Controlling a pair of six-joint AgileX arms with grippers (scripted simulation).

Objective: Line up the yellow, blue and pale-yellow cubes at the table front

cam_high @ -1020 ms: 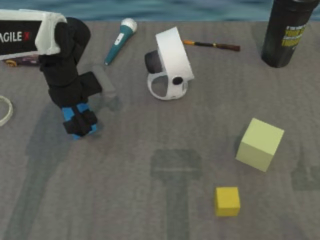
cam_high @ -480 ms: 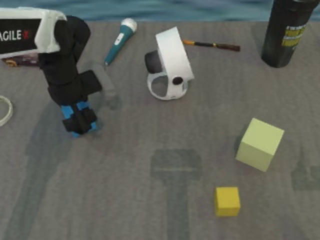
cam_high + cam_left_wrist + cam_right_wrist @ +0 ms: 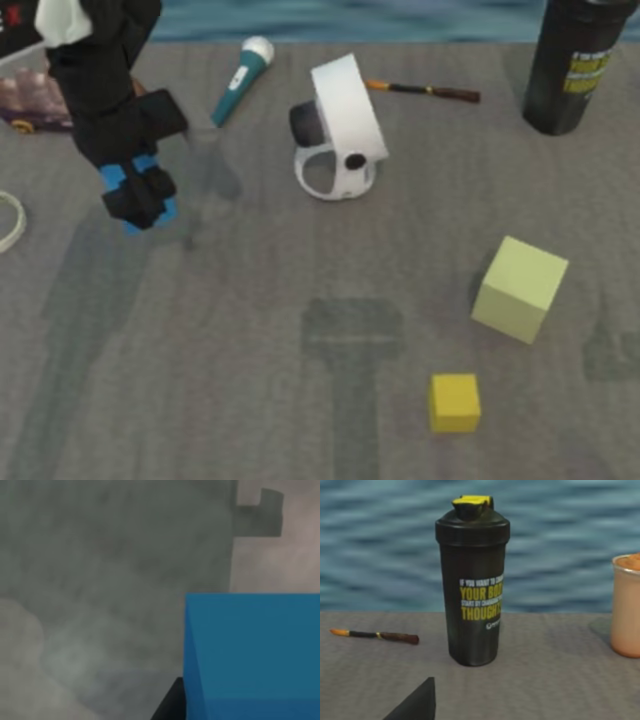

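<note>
Blue cube (image 3: 138, 196) sits clamped between the black fingers of the left gripper (image 3: 140, 200) at the far left of the table (image 3: 300, 420), with the arm's shadow spread on the cloth just beside it. From the left wrist, the cube (image 3: 252, 655) fills much of the view, a dark finger edge showing beside its lower corner and grey table (image 3: 100, 580) beyond; whether the cube is clear of the surface cannot be told.

Pale yellow-green cube (image 3: 520, 288) lies at the right, tilted relative to the table edge, and the small yellow cube (image 3: 455, 402) sits nearer the front, a little to its left; the two are apart.

Along the far side lie a teal microphone (image 3: 240, 78), a white headset-like device (image 3: 338, 128), a thin paintbrush (image 3: 422, 91) and a black shaker bottle (image 3: 580, 62). A white ring (image 3: 10, 222) shows at the left edge.

The right gripper is out of the top view; its wrist camera faces the bottle (image 3: 472, 580), the brush (image 3: 375, 636) and an orange cup (image 3: 626, 605).
</note>
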